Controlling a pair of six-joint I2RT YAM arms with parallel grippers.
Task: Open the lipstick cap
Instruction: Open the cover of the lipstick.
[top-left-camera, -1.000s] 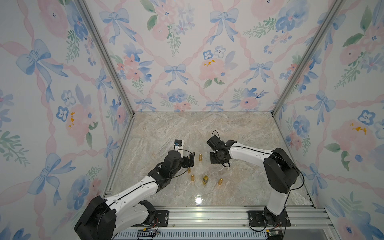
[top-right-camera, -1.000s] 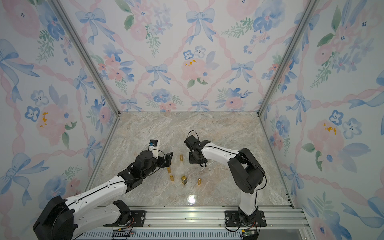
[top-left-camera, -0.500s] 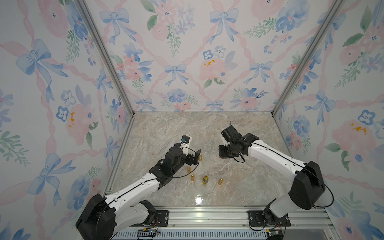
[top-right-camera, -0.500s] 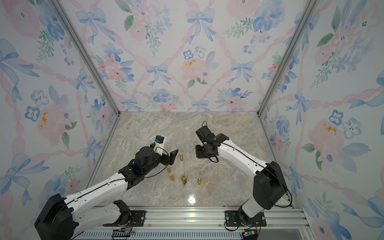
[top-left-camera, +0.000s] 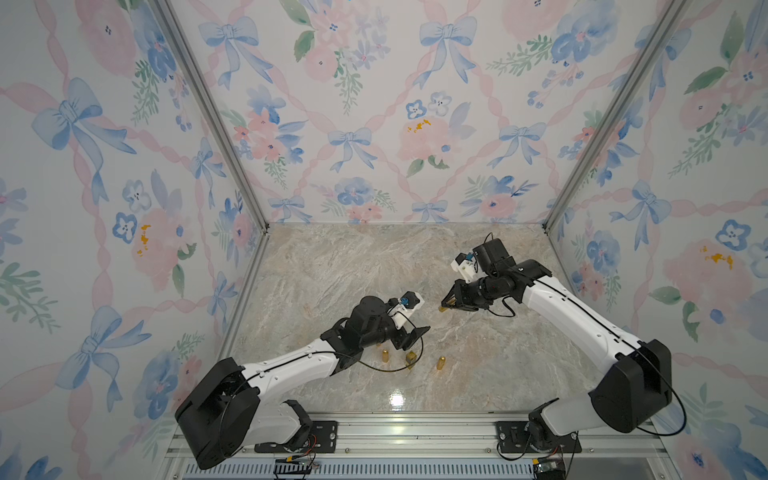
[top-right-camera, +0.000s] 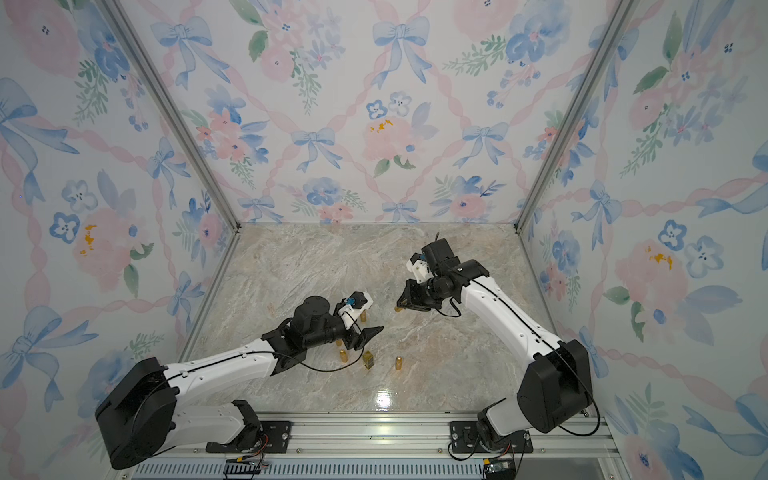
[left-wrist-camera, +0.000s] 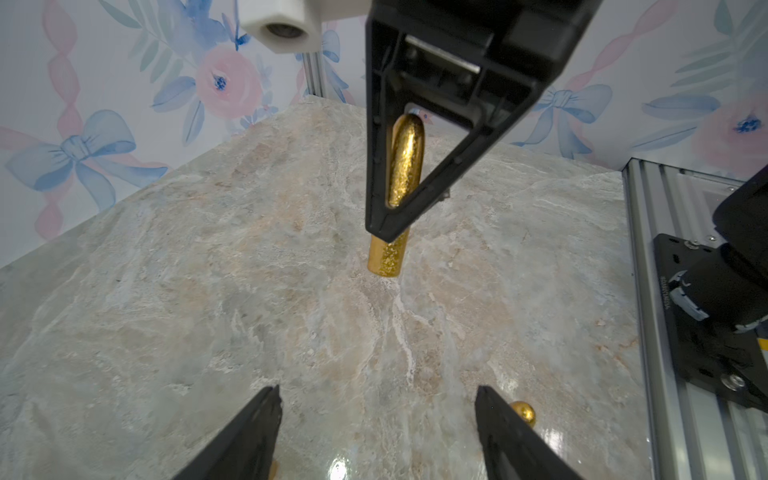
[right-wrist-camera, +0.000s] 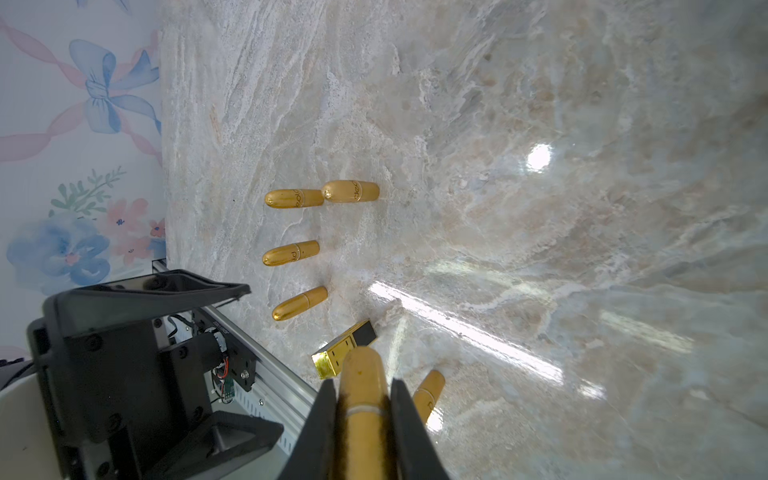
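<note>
Right gripper (right-wrist-camera: 361, 384) clamped on gold lipstick (left-wrist-camera: 386, 257). Left gripper (left-wrist-camera: 378, 395) open, empty. It should square up on the free end and pull straight.

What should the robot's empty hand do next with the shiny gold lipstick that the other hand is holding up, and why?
Probably the left gripper should ease forward until its open jaws sit around the free end of the glittery gold lipstick tube. The right gripper is shut on that tube, while the left one is empty, spread and aimed at it, with a gap between them.
</note>
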